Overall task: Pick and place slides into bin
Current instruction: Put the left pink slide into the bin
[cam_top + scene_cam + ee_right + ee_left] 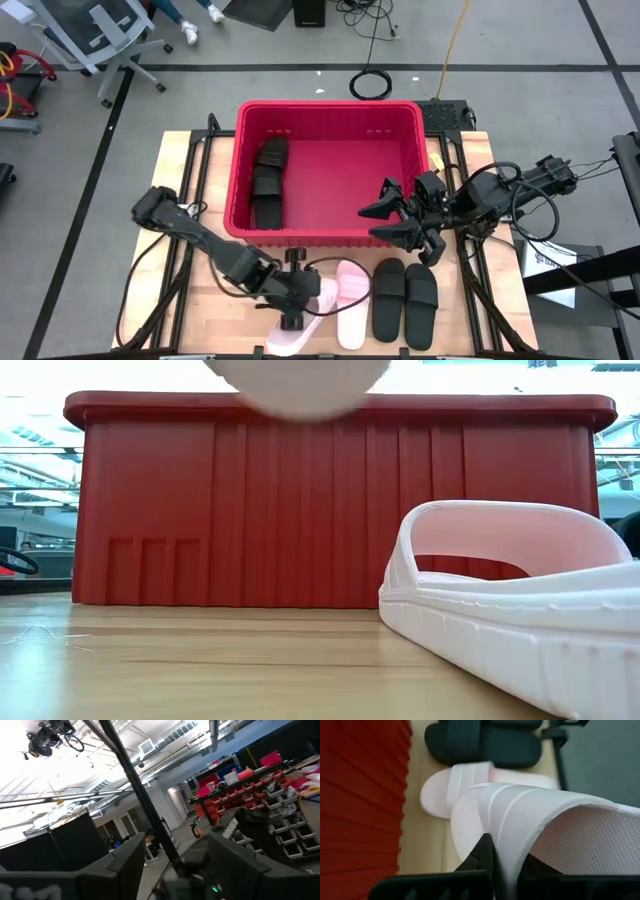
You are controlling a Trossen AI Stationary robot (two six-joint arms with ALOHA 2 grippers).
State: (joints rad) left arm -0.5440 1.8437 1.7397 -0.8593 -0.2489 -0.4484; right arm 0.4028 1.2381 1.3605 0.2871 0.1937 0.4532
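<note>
On the wooden tabletop (200, 300) sits the large red rectangular plastic bin (243, 170), one black ribbed-strap slide (268, 182) already lying inside near its left wall. Just in front of the bin: two black slides (405, 300) side by side, a pale pink-white slide (351, 300) flat on the wood, and another pale slide (530, 820) lifted clear of the table. The left pincer (292, 300) is pinched on that lifted slide, fingers (482, 852) clamped on the side of its strap. The right pincer (395, 215) is partly open, empty, over the bin's front right corner. Slide looks light, foam-like, bendy; it probably droops from an edge grip. Strap arch seems the firmer hold.
</note>
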